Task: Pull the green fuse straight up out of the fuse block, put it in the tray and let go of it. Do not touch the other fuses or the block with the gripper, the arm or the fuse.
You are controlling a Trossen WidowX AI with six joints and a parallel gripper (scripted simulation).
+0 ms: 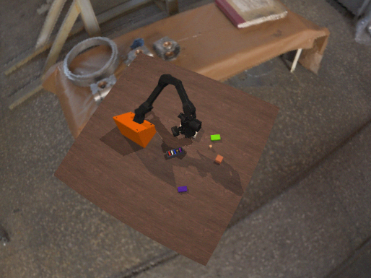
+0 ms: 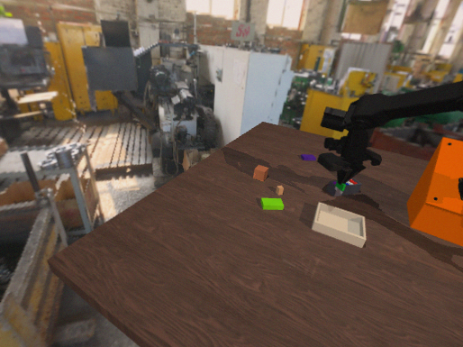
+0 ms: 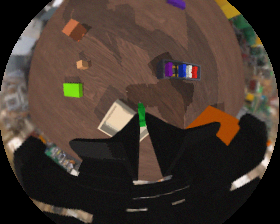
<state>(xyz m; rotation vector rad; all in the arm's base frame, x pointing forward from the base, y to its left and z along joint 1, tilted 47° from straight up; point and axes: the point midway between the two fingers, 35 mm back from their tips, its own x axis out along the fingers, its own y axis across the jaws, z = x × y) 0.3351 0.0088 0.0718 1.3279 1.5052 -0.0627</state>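
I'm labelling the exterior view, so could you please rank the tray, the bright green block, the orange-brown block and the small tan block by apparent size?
1. Tray, clearly largest.
2. Bright green block.
3. Orange-brown block, close to the green one; it lies farther from the camera, so their true order is unsure.
4. Small tan block, smallest.
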